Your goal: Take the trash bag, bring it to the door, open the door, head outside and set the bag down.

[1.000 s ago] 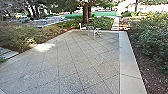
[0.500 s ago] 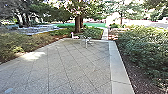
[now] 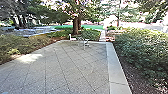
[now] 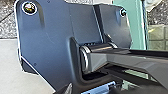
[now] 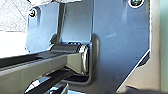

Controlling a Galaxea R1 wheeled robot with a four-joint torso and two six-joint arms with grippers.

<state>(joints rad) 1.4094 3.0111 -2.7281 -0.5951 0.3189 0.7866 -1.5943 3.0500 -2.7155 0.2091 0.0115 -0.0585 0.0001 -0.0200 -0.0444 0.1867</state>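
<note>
Low brown-green shrubs point(image 3: 22, 46) are lining the left of a pale, diagonally jointed paved yard point(image 3: 70, 70). A small white chair point(image 3: 72, 38) is standing at its far end, near a thick brown tree trunk point(image 3: 75, 26), with pale thin-legged furniture point(image 3: 84, 43) just beside it. A smooth pale concrete strip point(image 3: 115, 67) is edging the right, before dense green bushes point(image 3: 145, 50). How far the left gripper and right gripper are opening, what they are holding, and where the trash bag is resting cannot be told.

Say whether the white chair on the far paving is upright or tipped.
Upright: the white chair shows its back rising above its seat.
</note>
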